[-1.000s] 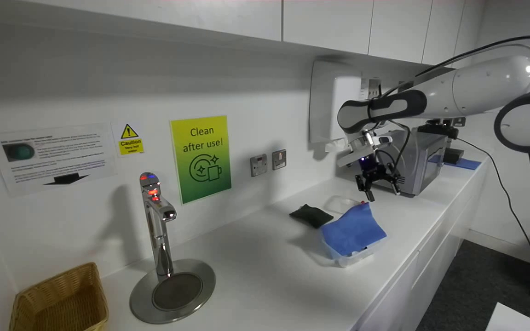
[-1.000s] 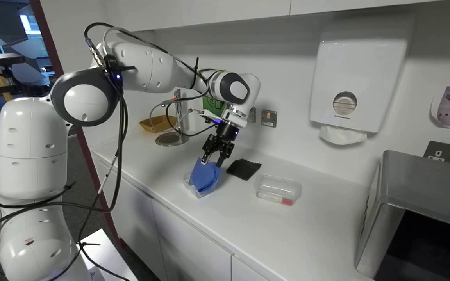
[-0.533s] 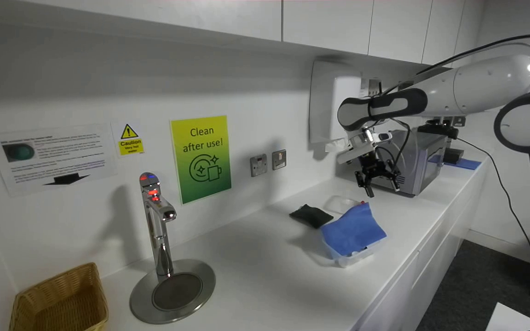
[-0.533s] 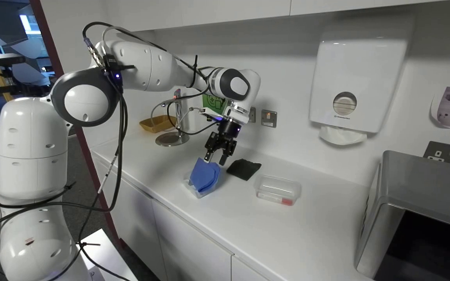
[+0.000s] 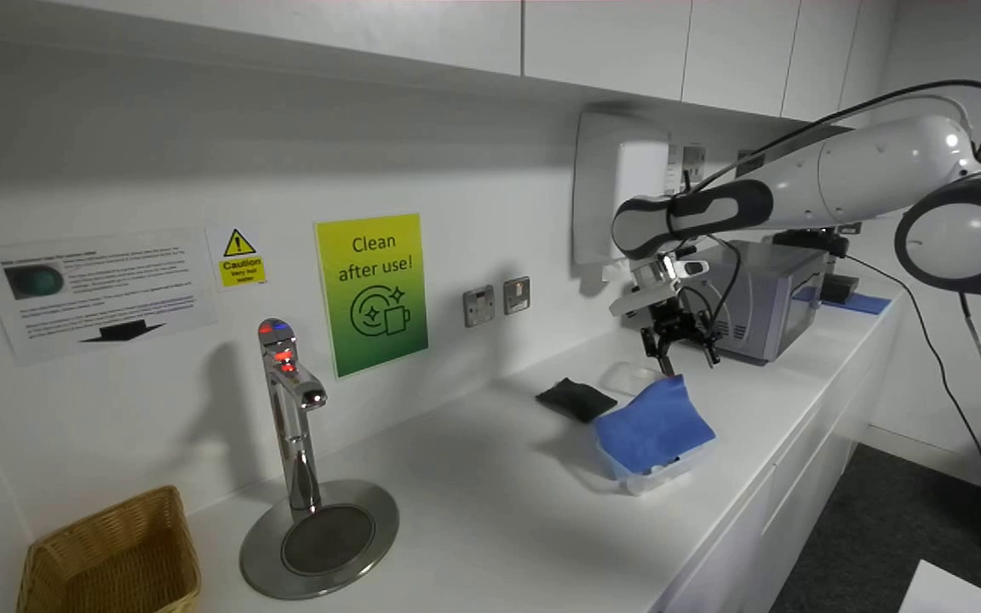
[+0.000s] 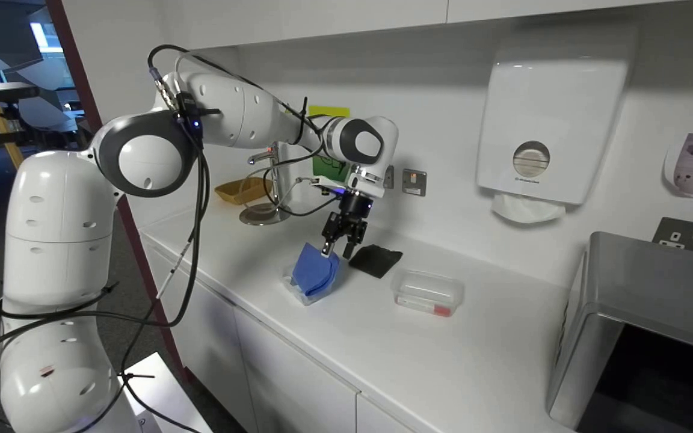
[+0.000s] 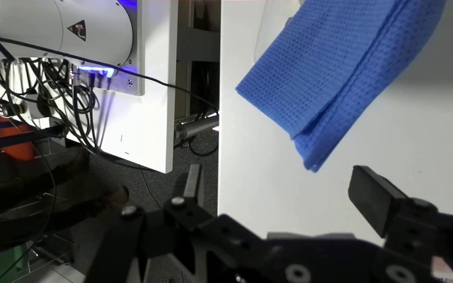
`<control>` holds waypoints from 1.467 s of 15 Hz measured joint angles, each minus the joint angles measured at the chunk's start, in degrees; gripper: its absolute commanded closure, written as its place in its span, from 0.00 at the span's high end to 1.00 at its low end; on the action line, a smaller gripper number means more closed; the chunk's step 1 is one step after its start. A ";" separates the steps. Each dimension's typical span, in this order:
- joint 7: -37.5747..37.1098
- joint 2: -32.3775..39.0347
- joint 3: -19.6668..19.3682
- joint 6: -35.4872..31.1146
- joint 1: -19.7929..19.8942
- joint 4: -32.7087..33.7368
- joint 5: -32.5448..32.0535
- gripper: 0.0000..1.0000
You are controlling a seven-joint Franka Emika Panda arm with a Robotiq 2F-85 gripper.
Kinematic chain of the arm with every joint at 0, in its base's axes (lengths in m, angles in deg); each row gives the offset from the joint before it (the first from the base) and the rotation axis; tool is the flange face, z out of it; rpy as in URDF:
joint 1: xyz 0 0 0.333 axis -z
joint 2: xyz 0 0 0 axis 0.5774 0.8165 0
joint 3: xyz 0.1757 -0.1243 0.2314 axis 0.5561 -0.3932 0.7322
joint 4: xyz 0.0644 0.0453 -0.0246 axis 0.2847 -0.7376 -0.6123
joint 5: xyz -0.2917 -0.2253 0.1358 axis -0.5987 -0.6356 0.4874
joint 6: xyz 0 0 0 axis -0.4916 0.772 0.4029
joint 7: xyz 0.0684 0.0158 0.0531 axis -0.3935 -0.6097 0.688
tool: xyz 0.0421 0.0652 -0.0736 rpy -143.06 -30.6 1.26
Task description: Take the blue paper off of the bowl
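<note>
The blue paper [image 5: 656, 426] lies folded over the clear plastic bowl [image 5: 659, 480] on the white counter, with one corner pointing up and back. Both also show in the other exterior picture, the paper [image 6: 315, 272] covering most of the bowl [image 6: 307, 300]. In the wrist view the paper [image 7: 328, 67] hangs to a narrow corner, ahead of and between the fingers. My gripper [image 7: 275, 172] is open with nothing between its fingers. In both exterior views the gripper [image 5: 691, 364] [image 6: 337, 254] is just above and beside the paper's raised corner. Whether a fingertip touches it I cannot tell.
A black cloth-like piece [image 6: 375, 261] lies beside the bowl. A clear box [image 6: 428, 293] with a red item stands farther along. A grey microwave [image 5: 767, 289], a tap [image 5: 290, 417] and a wicker basket [image 5: 116, 553] are on the counter. The wall is behind.
My gripper rose slightly, then came down and shifted, leftward in one exterior picture and rightward in the opposite one. It stays open. The blue paper and the bowl have not moved.
</note>
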 measured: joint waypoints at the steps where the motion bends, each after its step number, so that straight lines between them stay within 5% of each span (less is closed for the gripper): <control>1: 0.00 0.61 0.02 -0.88 -0.20 0.00 -0.04 1.00; 15: -0.93 2.51 2.32 -5.86 -1.52 -1.45 3.55 1.00; 16: -0.93 2.52 2.69 -5.82 -1.64 -1.89 4.50 0.75; 18: -0.93 2.53 3.11 -5.55 -2.12 -2.89 5.63 0.68; 22: -0.93 2.53 3.33 -5.27 -2.74 -4.32 6.54 0.36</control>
